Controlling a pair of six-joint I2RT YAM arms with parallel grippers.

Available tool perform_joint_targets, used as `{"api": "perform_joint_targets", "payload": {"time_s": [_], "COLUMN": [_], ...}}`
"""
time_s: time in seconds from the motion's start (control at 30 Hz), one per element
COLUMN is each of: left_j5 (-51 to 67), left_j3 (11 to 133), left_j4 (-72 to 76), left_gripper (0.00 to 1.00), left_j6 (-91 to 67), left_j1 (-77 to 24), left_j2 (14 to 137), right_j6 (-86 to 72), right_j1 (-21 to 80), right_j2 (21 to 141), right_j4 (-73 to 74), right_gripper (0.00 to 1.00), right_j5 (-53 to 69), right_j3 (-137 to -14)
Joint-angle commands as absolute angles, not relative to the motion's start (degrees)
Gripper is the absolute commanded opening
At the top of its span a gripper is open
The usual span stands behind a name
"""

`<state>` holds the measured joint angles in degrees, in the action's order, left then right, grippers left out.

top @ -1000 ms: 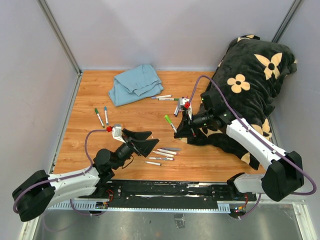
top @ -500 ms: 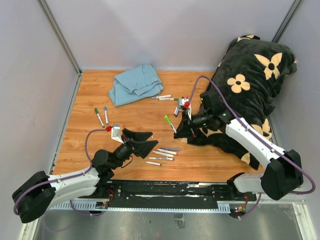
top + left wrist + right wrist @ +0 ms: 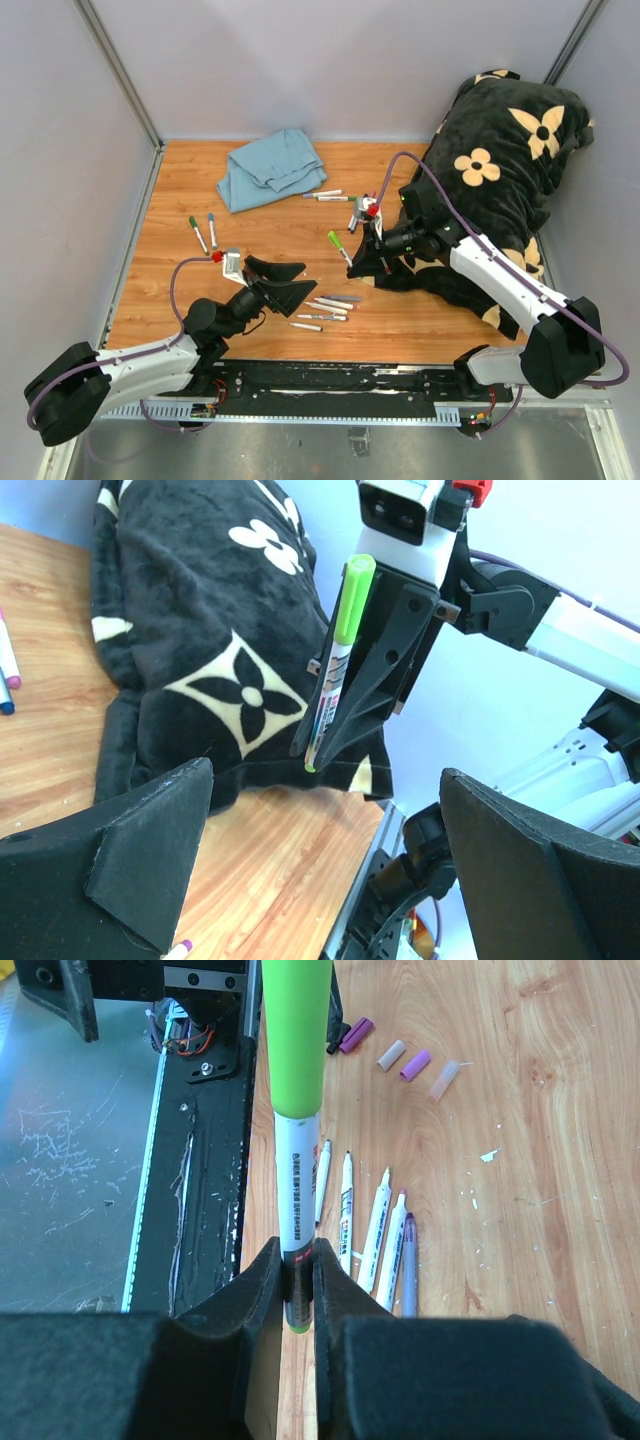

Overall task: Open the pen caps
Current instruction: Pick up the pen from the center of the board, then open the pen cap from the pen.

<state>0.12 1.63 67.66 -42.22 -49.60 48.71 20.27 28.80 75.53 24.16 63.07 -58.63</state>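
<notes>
Green plastic, light and stiff: the green cap (image 3: 354, 600) sits on the upper end of a thin white marker (image 3: 328, 705) that the right gripper (image 3: 297, 1270) pinches by its lower end, jaws nearly closed on the barrel, just right of the table's centre in the top view. We judge the cap a press fit, smooth and a little slippery. The best hold is across its middle, with the pull straight along the barrel so the thin pen neither bends nor twists out of the pinch. The left gripper (image 3: 305, 277) hangs at about 7 o'clock from the pen with its jaws spread wide and nothing in them, facing the cap. The black flowered cushion (image 3: 500, 180) crowds the right arm from 3 o'clock. Bare barrels (image 3: 325, 308) lie on the wooden table (image 3: 180, 300) at 6 o'clock under the left gripper, with loose caps (image 3: 415, 1063) beside them. Two capped pens (image 3: 200, 233) wait at 9 o'clock, and a blue cloth (image 3: 268, 170) lies at 11. Nothing stands between the open jaws and the cap.
</notes>
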Motion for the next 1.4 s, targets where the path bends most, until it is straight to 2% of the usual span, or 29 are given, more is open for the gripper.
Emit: {"api": "perform_joint_targets", "payload": {"time_s": [0.0,0.33,0.7,0.97,1.1,1.2,1.27,1.37], "left_j5": [1.37,5.37,5.42,5.11,6.19,7.01,7.7,8.96], "left_j3": [4.22,6.72,13.57,18.09,21.32,22.95,24.22,25.29], "left_j4": [70.85,77.7,75.91,74.44,72.16,71.56,70.68,69.98], "left_gripper": [0.99,0.99,0.99,0.91,0.81,0.66,0.5,0.19], "left_j6": [-40.98,-43.7,-40.59,-39.78,-38.81,-38.28,-38.17,-38.33], "left_j1": [-48.78,-46.5,-46.49,-46.49,-46.49,-46.49,-46.41,-46.32], "left_j2": [49.76,56.59,63.78,67.83,69.68,70.95,71.75,72.77], "right_j6": [20.84,20.72,20.47,20.35,20.28,20.28,20.26,20.23], "right_j1": [27.6,27.6,27.6,27.59,27.58,27.6,27.6,27.6], "right_j2": [76.1,76.08,75.86,76.02,76.06,75.99,75.92,75.81], "right_j4": [24.51,24.44,24.51,24.56,24.58,24.54,24.57,24.59], "right_gripper": [0.07,0.07,0.07,0.07,0.07,0.07,0.07,0.07], "right_j5": [65.11,65.74,66.45,67.16,67.32,67.4,67.43,67.53], "right_j3": [-59.85,-59.83,-59.94,-59.94,-59.94,-59.99,-59.95,-59.94]}}
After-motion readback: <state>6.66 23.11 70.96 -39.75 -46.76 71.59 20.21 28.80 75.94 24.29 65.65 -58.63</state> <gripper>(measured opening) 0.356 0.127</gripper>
